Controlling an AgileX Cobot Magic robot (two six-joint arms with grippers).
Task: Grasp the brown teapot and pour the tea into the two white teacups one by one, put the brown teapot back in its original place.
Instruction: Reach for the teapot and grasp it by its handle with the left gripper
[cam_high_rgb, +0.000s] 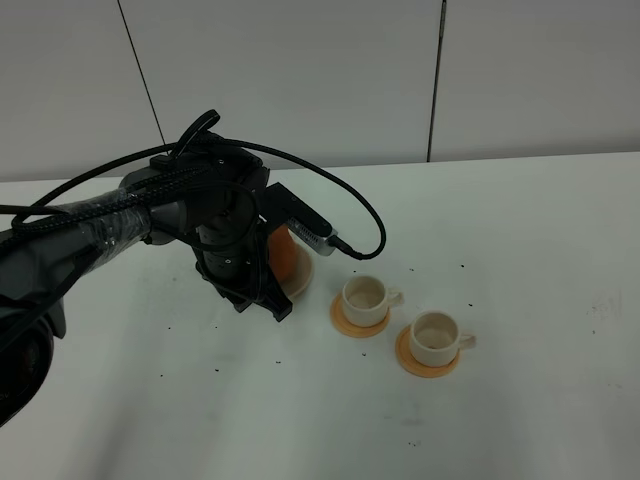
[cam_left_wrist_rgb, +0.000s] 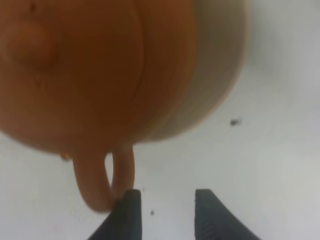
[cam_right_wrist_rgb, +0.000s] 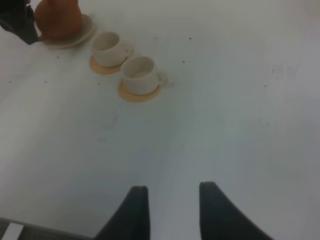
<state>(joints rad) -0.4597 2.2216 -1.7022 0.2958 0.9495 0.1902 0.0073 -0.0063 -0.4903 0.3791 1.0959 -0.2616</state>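
The brown teapot (cam_high_rgb: 284, 254) (cam_left_wrist_rgb: 100, 65) (cam_right_wrist_rgb: 59, 20) sits on its pale cream saucer (cam_high_rgb: 301, 281) (cam_left_wrist_rgb: 215, 75) (cam_right_wrist_rgb: 84, 31), mostly hidden by my left arm in the high view. My left gripper (cam_left_wrist_rgb: 165, 214) is open right by the teapot's loop handle (cam_left_wrist_rgb: 95, 185). The handle lies against the outside of one fingertip (cam_left_wrist_rgb: 128, 210), and only bare table shows between the fingers. Two white teacups (cam_high_rgb: 365, 296) (cam_high_rgb: 437, 337) (cam_right_wrist_rgb: 107, 44) (cam_right_wrist_rgb: 140, 71) stand upright to the right of the teapot. My right gripper (cam_right_wrist_rgb: 172, 207) hangs open over bare table, well away from them.
Each cup rests on a flat orange coaster (cam_high_rgb: 347, 322) (cam_high_rgb: 425, 366). A black cable (cam_high_rgb: 350, 205) loops from the left arm over the table behind the cups. The white table (cam_high_rgb: 520, 250) carries small dark specks.
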